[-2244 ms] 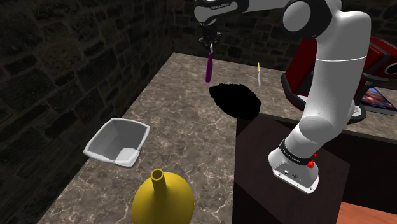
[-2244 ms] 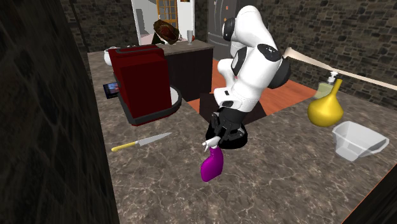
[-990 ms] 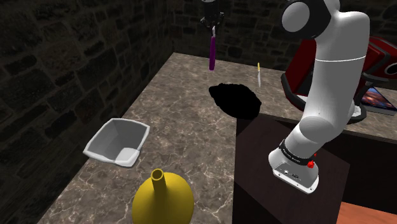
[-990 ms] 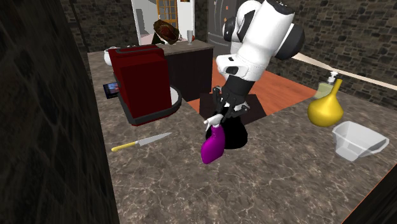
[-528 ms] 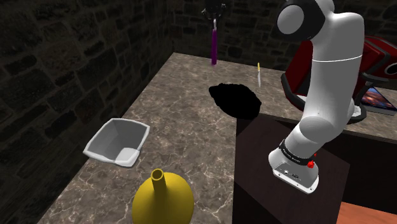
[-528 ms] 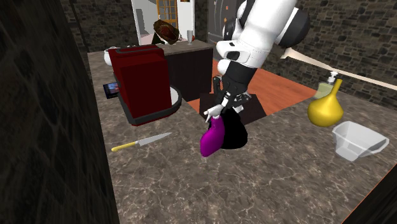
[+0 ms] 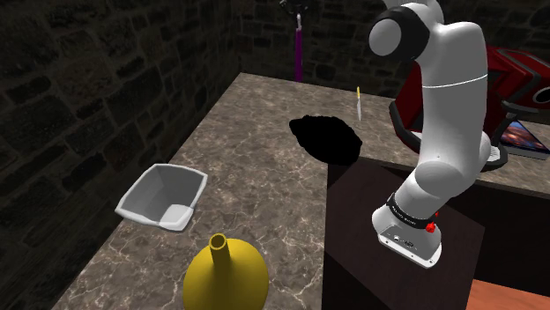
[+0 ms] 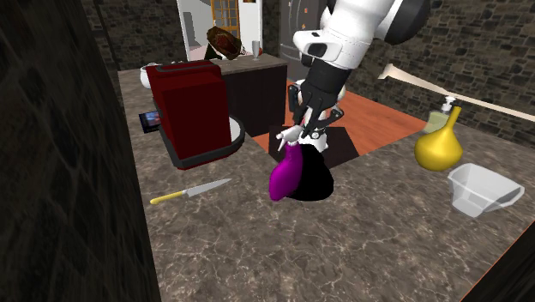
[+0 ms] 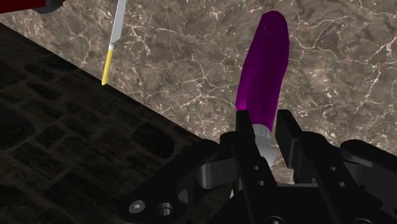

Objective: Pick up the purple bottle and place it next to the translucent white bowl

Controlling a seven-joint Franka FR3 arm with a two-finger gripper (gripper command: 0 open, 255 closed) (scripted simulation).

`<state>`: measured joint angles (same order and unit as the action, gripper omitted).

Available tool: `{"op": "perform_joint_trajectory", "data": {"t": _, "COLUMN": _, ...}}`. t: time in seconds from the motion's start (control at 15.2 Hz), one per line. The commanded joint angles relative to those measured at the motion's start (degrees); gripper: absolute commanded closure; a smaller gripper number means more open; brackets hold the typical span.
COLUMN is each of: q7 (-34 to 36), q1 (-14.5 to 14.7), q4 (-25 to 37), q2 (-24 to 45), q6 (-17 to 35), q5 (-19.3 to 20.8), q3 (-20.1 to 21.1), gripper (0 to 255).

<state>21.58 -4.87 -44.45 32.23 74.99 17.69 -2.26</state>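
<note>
The purple bottle [image 8: 285,174] hangs in the air well above the marble counter, its white neck clasped in my black gripper [image 8: 297,137]. In the shoulder view the purple bottle [image 7: 300,55] dangles at the top edge over the counter's far end. The wrist view has the purple bottle [image 9: 264,70] pointing away from my gripper [image 9: 266,127], whose fingers clamp its pale neck. The translucent white bowl [image 7: 164,197] sits near the counter's left edge in the shoulder view; in the second exterior view the bowl [image 8: 481,189] is at the far right.
A yellow long-necked vase [image 7: 225,276] stands close to the bowl. A yellow-handled knife [image 8: 189,191] lies on the counter near a red appliance [image 8: 194,108]. A black blob [image 7: 325,138] lies mid-counter. Dark stone walls [image 7: 106,79] border the counter.
The arm has lifted the purple bottle steadily higher off the counter, from just above the surface to the shoulder view's top edge. The bowl, vase and knife have stayed put.
</note>
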Motion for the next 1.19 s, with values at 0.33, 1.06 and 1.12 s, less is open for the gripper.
{"op": "perform_joint_trajectory", "data": {"t": 0.33, "q7": 6.5, "q1": 4.1, "q4": -15.5, "q2": -11.0, "q6": 2.7, "q5": 0.4, "q3": 1.6, "gripper": 255}}
{"op": "perform_joint_trajectory", "data": {"t": 1.06, "q7": 20.5, "q1": 12.2, "q4": -32.8, "q2": -23.7, "q6": 3.0, "q5": -0.1, "q3": 6.7, "gripper": 255}}
{"op": "perform_joint_trajectory", "data": {"t": 1.12, "q7": 21.7, "q1": 12.9, "q4": -33.6, "q2": -24.4, "q6": 2.8, "q5": -0.3, "q3": 7.2, "gripper": 255}}
